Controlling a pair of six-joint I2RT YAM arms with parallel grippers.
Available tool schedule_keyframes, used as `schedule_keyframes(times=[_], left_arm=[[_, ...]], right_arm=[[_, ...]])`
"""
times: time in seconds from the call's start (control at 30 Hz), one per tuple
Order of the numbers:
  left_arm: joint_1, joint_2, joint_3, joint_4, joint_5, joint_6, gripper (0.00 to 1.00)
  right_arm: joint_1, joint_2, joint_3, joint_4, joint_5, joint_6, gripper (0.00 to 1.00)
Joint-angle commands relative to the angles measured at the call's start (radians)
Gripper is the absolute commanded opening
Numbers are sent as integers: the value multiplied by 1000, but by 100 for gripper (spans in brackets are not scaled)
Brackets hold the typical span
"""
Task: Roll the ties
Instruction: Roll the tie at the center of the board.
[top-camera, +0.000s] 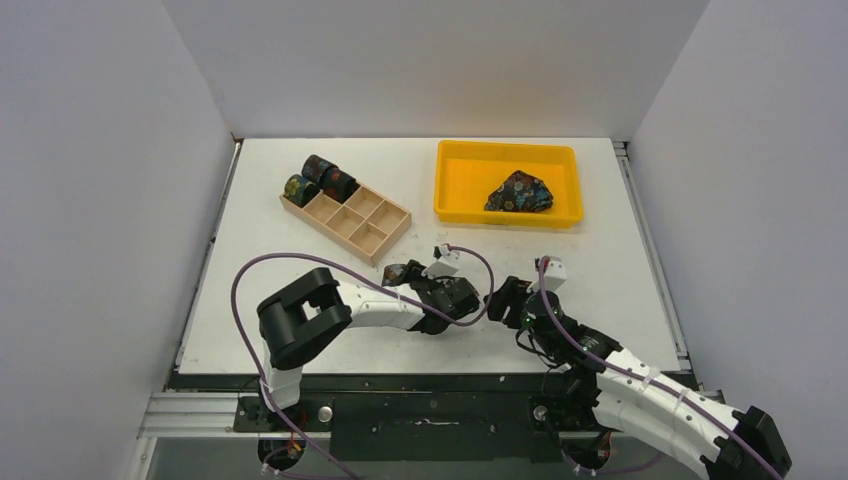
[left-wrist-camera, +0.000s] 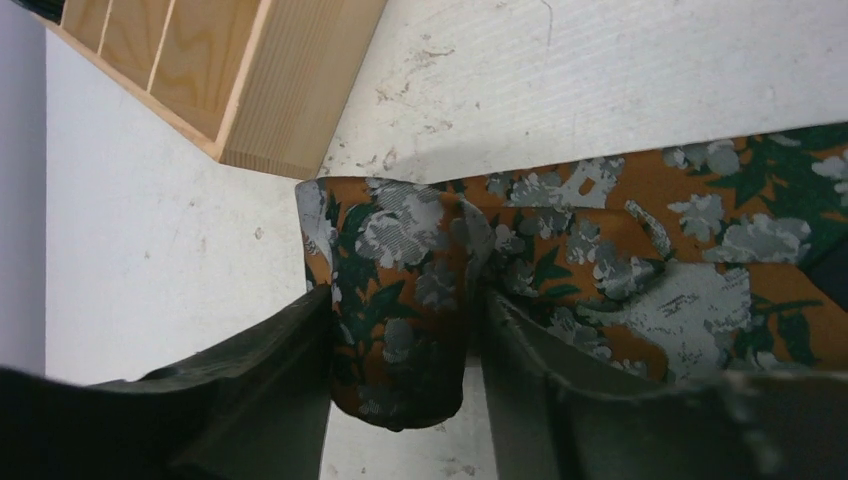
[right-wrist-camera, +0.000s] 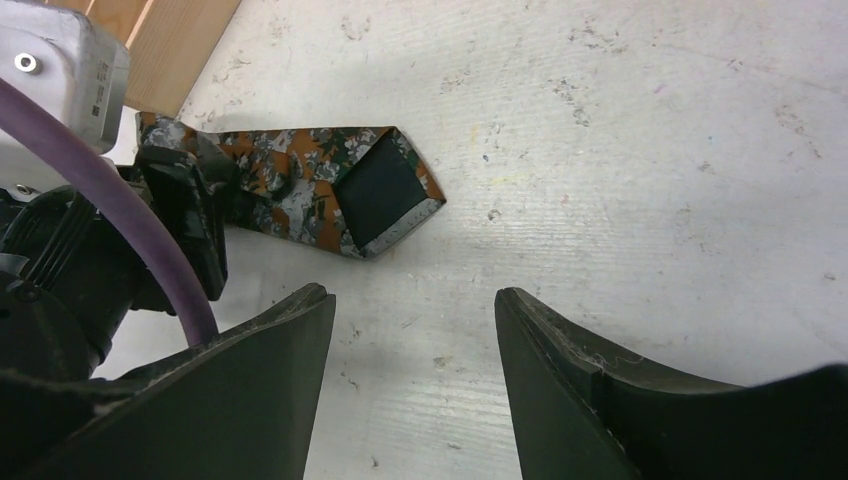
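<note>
A rust-orange tie with grey and green flowers (left-wrist-camera: 640, 230) lies on the white table. Its rolled end (left-wrist-camera: 400, 290) sits between the fingers of my left gripper (left-wrist-camera: 405, 320), which is shut on it. In the top view the left gripper (top-camera: 408, 275) is just below the wooden box. In the right wrist view the tie (right-wrist-camera: 290, 180) ends in a point with dark lining (right-wrist-camera: 385, 190). My right gripper (right-wrist-camera: 412, 305) is open and empty above bare table, just short of that point. Three rolled ties (top-camera: 320, 180) stand at the box's far left end. A dark floral tie (top-camera: 520, 192) lies heaped in the yellow tray.
The wooden compartment box (top-camera: 350, 218) lies diagonally at the back left; its corner shows in the left wrist view (left-wrist-camera: 270, 90). The yellow tray (top-camera: 455, 185) stands at the back right. The right gripper (top-camera: 505, 298) is close to the left arm's wrist and purple cable (top-camera: 480, 262).
</note>
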Motion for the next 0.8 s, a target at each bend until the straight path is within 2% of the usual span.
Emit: schedule_keyframes(times=[0.0,0.23,0.37,0.6,0.7,0.77], left_arm=[[-14,10,41,-23,73,-36,56],[-19,-94,24,-11,151,-57,88],[-19,-156,16,-19,178,-72,98],[-10,-274,-10,-37,212,-86,96],[23,-392,-63,-16,257,-112,96],[75,-534,-133,44,346,-118,96]], right_arm=[[-7,-27,-3,-24,52,10,61],[-8,-30,16,-40,62,0,61],[-9,-37,30,-51,68,-10,62],[-9,-31,84,-73,45,-68,65],[-10,18,153,-87,-2,-141,65],[-8,66,211,-89,-53,-192,65]])
